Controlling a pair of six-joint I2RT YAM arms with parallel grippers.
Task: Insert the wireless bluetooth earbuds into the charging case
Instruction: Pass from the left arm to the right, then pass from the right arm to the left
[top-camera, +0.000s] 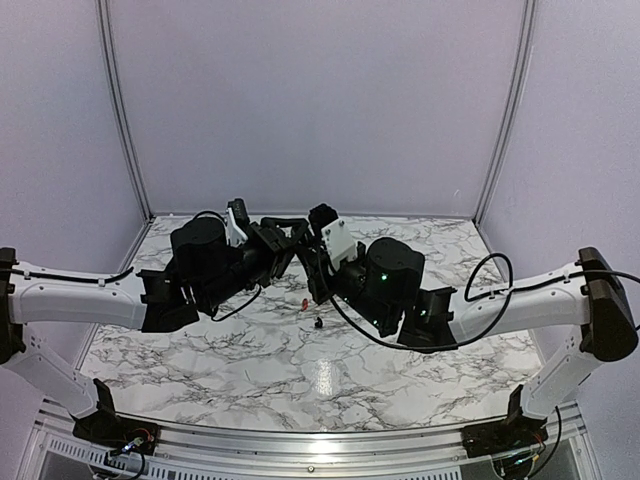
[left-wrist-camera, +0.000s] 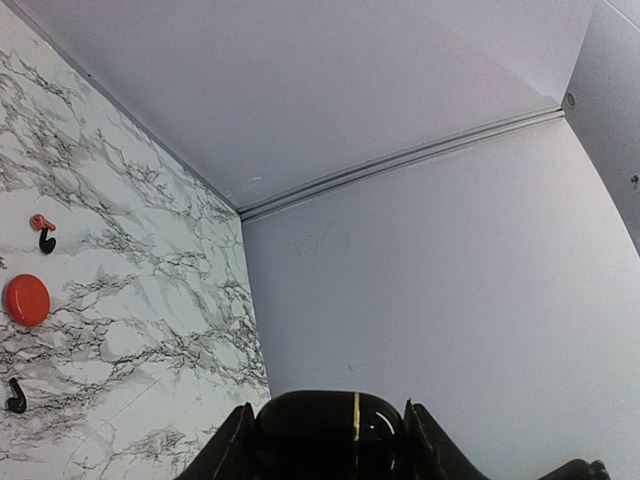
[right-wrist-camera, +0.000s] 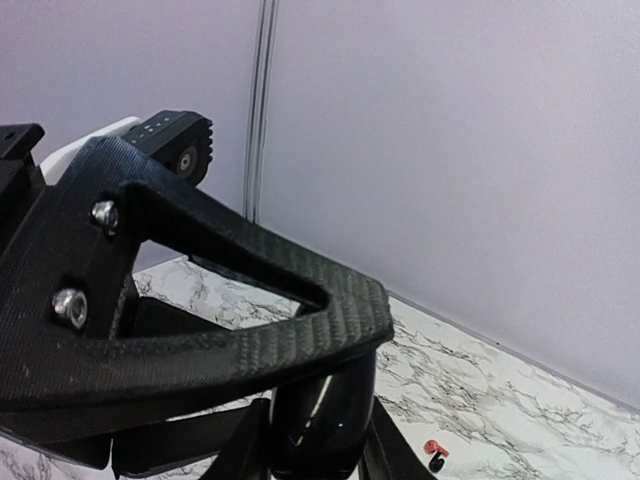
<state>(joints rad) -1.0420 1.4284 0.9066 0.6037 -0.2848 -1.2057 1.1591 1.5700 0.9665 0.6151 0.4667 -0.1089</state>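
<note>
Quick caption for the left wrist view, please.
Left pincer grips the oval black case; round red case and loose earbuds lie on marble table.

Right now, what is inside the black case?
Nothing of it shows. The case sits between the fingers of the left gripper, only its glossy outside and a gold line in view. On the table lie a red bud beside a black one, and another black bud.

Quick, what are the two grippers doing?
Left gripper: closed, holding the black case.
Right gripper: looks closed on the same black case.
</note>
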